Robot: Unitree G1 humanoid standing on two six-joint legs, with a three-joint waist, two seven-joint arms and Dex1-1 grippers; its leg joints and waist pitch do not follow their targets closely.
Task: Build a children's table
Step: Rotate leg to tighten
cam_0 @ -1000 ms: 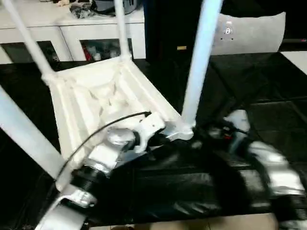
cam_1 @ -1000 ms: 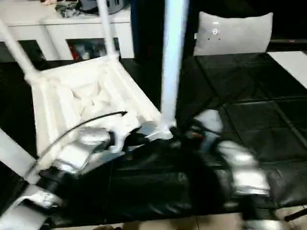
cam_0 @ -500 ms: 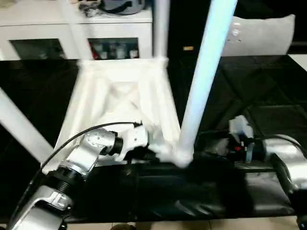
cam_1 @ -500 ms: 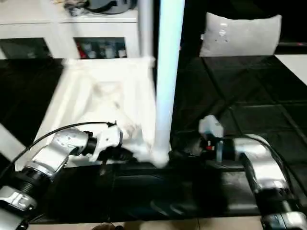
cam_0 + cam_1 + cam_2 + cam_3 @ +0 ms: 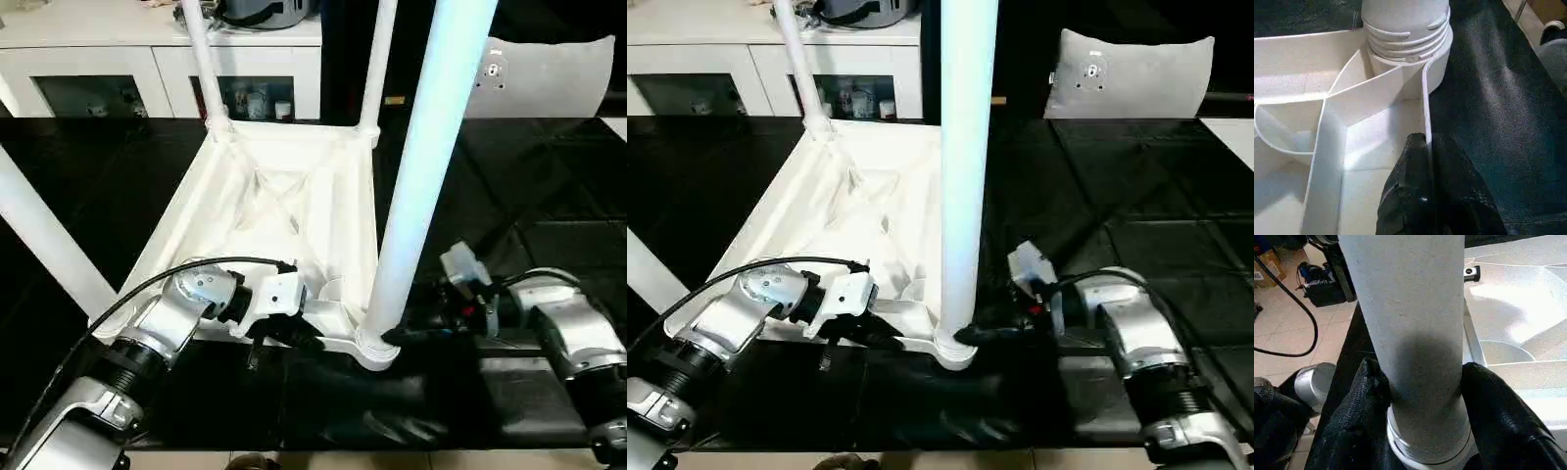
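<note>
Black matting [image 5: 118,186] covers the table in front of us, with a white cabinet [image 5: 147,69] with glass doors along the far side and a grey cushion [image 5: 1132,73] propped off to our right.

On the matting lies the tabletop [image 5: 284,211], underside up, its X-ribs showing. We count four legs standing up out of the corner sockets: two at the far corners, one slanting out past the left edge of the head view, and the near leg [image 5: 421,176] rising big and close in front of us.

Our left gripper [image 5: 284,338] is closed on the thin near wall of the tabletop, just beside the near socket; in the left wrist view its fingers [image 5: 1415,196] pinch that rim. Our right gripper [image 5: 970,335] has its fingers [image 5: 1359,416] either side of the near leg's base, touching it just above the threaded collar.

We judge that we are seating the last leg: the left gripper steadies the top while the right works the leg at its socket. Thread rings still show above the socket, so the next move probably calls for a firm grip and more turning, kept upright so the threads do not cross.

We can read no brand or writing; the cushion carries a small round mark too small to make out.
</note>
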